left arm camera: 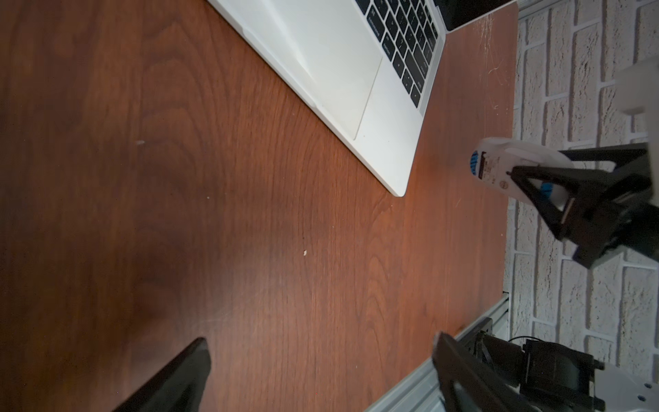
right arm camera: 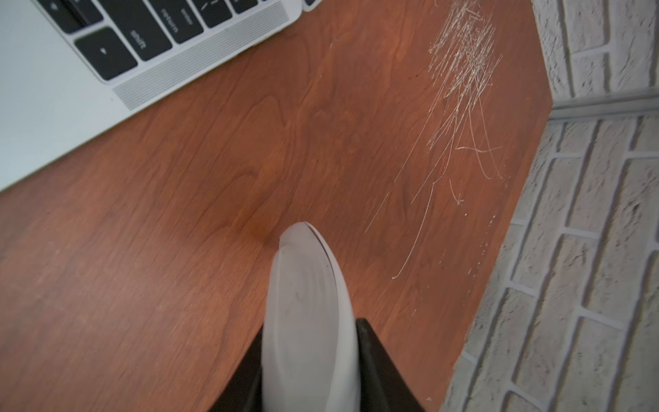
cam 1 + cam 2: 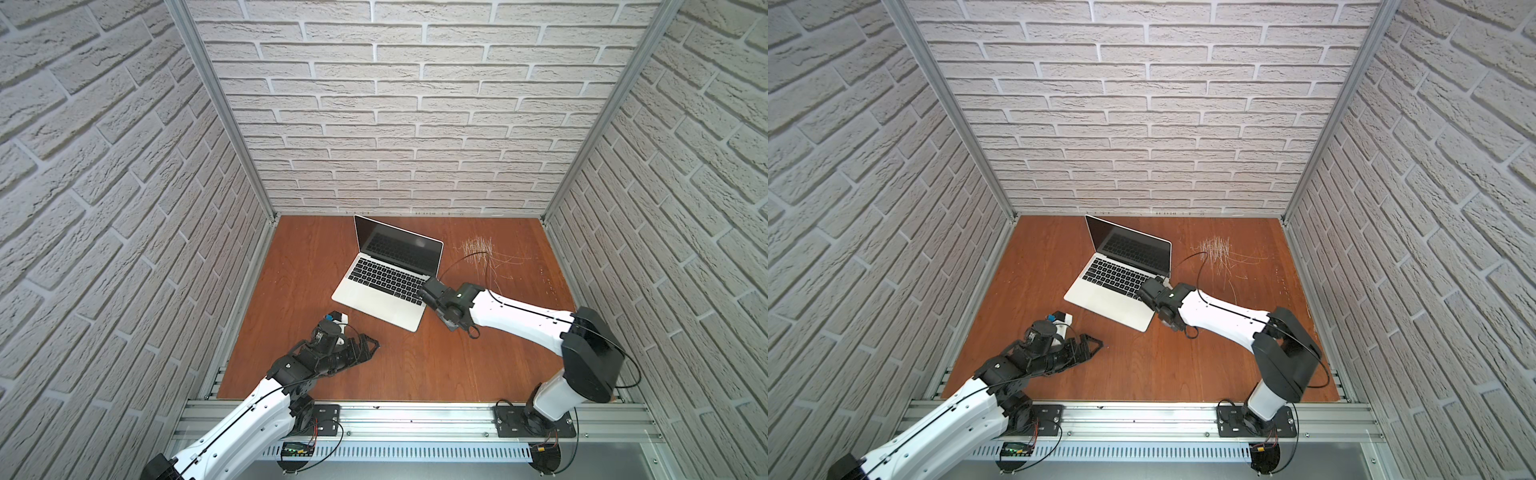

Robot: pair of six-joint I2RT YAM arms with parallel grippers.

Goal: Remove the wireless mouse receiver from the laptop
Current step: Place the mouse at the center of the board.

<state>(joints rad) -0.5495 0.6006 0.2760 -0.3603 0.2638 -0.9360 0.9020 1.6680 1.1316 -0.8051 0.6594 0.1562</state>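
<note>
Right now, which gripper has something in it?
The right gripper, clamped on the white mouse beside the laptop; the left gripper is wide open and empty.

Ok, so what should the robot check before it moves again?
1. Wireless mouse receiver found: cannot tell, too tiny to spot in any view.
2. Left gripper open and empty: ok.
3. Right gripper shut on the white mouse: ok.
4. White mouse apart from the laptop, beside its return-key side: ok.
5. Laptop open, flat on the table: ok.
</note>
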